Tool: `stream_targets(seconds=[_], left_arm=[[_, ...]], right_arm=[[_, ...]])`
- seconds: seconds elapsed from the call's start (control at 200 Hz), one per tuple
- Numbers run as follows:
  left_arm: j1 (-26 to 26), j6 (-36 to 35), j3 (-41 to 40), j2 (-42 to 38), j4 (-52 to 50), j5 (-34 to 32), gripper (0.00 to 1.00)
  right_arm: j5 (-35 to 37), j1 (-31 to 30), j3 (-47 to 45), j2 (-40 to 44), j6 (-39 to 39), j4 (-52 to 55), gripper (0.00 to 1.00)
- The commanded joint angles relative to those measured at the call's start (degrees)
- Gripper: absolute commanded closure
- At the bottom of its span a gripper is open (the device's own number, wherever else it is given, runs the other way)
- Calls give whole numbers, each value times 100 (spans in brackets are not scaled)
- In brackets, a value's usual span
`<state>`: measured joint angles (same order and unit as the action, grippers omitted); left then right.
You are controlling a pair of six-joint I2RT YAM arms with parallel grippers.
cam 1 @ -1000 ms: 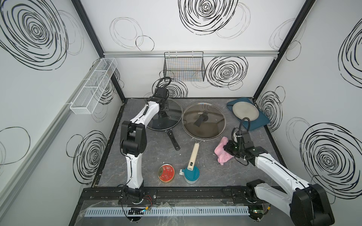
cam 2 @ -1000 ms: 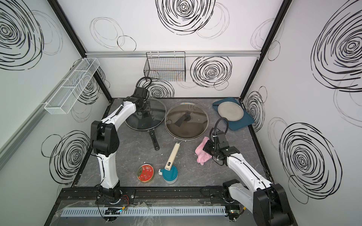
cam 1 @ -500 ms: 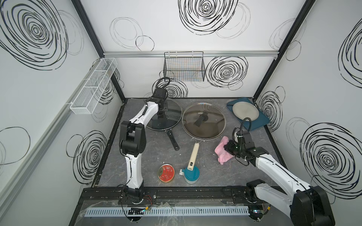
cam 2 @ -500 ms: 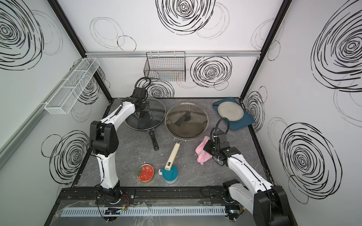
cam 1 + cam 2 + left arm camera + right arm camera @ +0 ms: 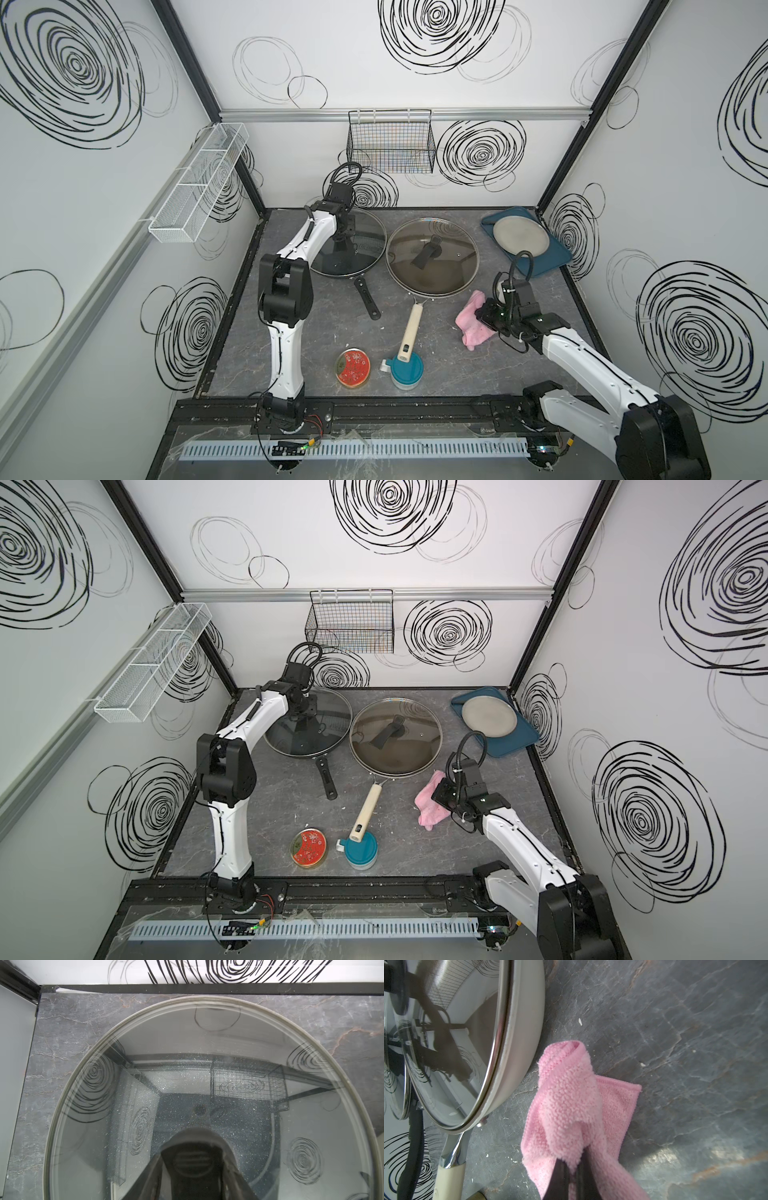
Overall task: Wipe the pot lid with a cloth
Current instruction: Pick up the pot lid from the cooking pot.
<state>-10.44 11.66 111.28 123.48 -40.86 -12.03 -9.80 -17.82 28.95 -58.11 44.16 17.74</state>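
At the back left, a glass pot lid (image 5: 365, 253) (image 5: 328, 729) (image 5: 207, 1068) lies on a dark pan. My left gripper (image 5: 343, 232) (image 5: 305, 709) (image 5: 192, 1160) stands over its middle, with the lid's black handle (image 5: 192, 1169) gripped between the fingers (image 5: 229, 1172). The pink fuzzy cloth (image 5: 468, 320) (image 5: 427, 810) (image 5: 571, 1095) is bunched on the table at the right. My right gripper (image 5: 487, 319) (image 5: 443, 798) (image 5: 572, 1167) is shut on a fold of it, low over the table.
A second glass lid (image 5: 432, 266) (image 5: 395, 746) (image 5: 456, 1043) covers a cream-handled pan just left of the cloth. Near the front stand a red tin (image 5: 353, 368) and a teal-lidded jar (image 5: 406, 370). A blue tray (image 5: 544, 266) with a grey plate sits back right.
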Motion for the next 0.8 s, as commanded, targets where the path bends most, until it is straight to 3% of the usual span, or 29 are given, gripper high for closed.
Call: stream_targets(seconds=[0.0, 0.19, 0.285, 0.365, 0.445, 0.791], left_arm=[[104, -133, 134, 278, -437, 49, 56], [105, -125, 147, 299, -485, 139, 67], [112, -120, 128, 277, -506, 165, 66], [112, -131, 138, 264, -568, 195, 56], [112, -130, 134, 222, -590, 197, 53], [138, -181, 234, 211, -731, 342, 58]], right_arm=[[22, 25, -56, 115, 92, -17, 100], [22, 19, -89, 125, 123, -43, 100], [14, 25, -100, 127, 130, -53, 100], [13, 24, -109, 142, 143, -70, 100], [7, 23, -126, 152, 143, -75, 100], [5, 20, -187, 203, 179, -121, 100]])
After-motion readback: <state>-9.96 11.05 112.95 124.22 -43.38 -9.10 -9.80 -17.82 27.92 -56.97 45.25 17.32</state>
